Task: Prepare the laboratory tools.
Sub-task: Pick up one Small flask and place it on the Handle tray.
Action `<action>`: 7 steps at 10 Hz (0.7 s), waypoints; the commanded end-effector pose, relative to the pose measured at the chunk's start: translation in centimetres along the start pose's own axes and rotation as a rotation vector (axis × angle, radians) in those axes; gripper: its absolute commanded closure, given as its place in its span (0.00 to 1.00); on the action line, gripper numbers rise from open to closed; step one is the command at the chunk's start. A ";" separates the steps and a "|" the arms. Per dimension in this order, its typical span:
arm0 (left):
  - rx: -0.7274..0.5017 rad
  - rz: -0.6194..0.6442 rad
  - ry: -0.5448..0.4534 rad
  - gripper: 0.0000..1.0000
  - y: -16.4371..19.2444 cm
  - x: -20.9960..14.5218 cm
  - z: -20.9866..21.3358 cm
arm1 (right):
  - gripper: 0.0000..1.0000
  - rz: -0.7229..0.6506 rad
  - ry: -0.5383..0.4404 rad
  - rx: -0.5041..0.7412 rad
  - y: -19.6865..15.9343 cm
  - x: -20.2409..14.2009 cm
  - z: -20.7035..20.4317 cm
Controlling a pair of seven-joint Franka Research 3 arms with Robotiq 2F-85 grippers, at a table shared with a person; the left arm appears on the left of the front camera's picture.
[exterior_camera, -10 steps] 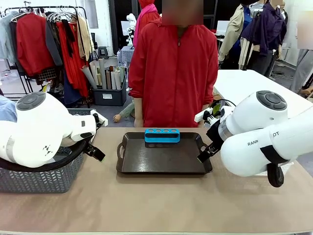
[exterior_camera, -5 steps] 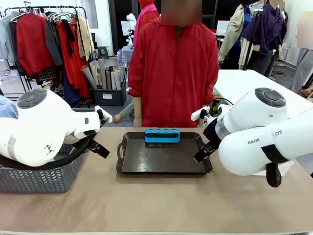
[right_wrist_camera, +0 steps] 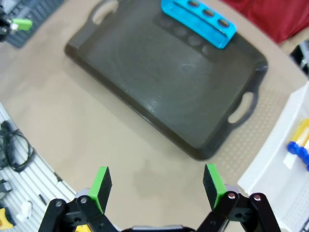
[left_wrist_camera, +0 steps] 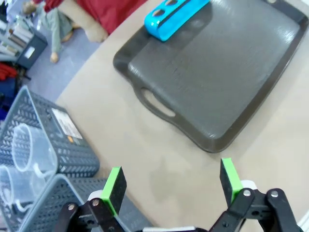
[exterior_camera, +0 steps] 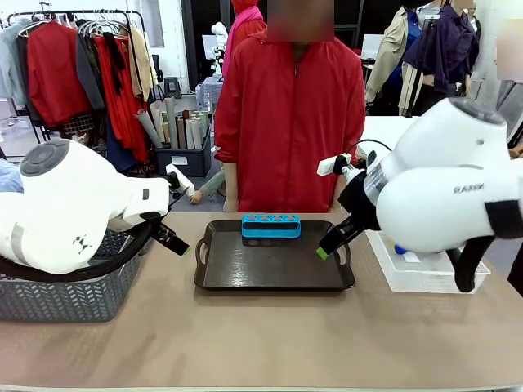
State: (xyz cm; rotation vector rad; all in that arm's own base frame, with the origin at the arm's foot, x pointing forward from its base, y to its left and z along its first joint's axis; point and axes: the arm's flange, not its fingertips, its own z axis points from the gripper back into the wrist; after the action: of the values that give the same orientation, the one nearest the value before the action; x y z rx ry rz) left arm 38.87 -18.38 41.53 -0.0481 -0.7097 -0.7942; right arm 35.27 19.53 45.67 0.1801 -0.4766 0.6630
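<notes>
The dark brown tray (exterior_camera: 274, 269) is sitting mid-table, and a blue rack (exterior_camera: 271, 226) with a row of round holes is lying along its 12 o'clock edge. The left jaws are hanging above the table at the tray's 9 o'clock side, with green pads (left_wrist_camera: 115, 183) spread wide and gripping nothing. Further out at 9 o'clock, the grey mesh basket (exterior_camera: 65, 294) is holding clear measuring beakers (left_wrist_camera: 29, 150). The right jaws are hovering over the tray's 3 o'clock edge, likewise gaping with nothing between their pads (right_wrist_camera: 101, 182). At 3 o'clock, the white basket (exterior_camera: 425, 278) is holding yellow-orange tubes with blue caps (right_wrist_camera: 301, 131); I cannot tell how many. A person in a red jacket (exterior_camera: 290, 114) is standing at the table's 12 o'clock side.
</notes>
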 end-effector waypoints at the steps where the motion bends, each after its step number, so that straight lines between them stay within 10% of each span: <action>1: -0.064 -0.062 -0.079 0.00 -2.6 -10.0 5.5 | 0.00 0.043 0.022 0.038 -0.9 0.8 2.4; 4: -0.078 -0.065 -0.070 0.00 -2.9 -11.2 6.4 | 0.00 0.052 -0.009 0.029 -1.6 0.5 3.3; 5: -0.062 -0.052 -0.073 0.00 0.0 1.1 2.3 | 0.00 0.022 0.014 0.013 -0.4 1.0 3.1; 7: -0.062 -0.052 -0.073 0.00 0.0 1.1 2.3 | 0.00 0.022 0.014 0.013 -0.4 1.0 3.1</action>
State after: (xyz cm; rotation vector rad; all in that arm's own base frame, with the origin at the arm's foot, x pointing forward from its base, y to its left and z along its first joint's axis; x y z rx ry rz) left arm 38.11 -18.04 44.00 -0.1216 -0.7504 -0.8787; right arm 35.02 18.69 49.06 0.1691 -0.4658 0.6963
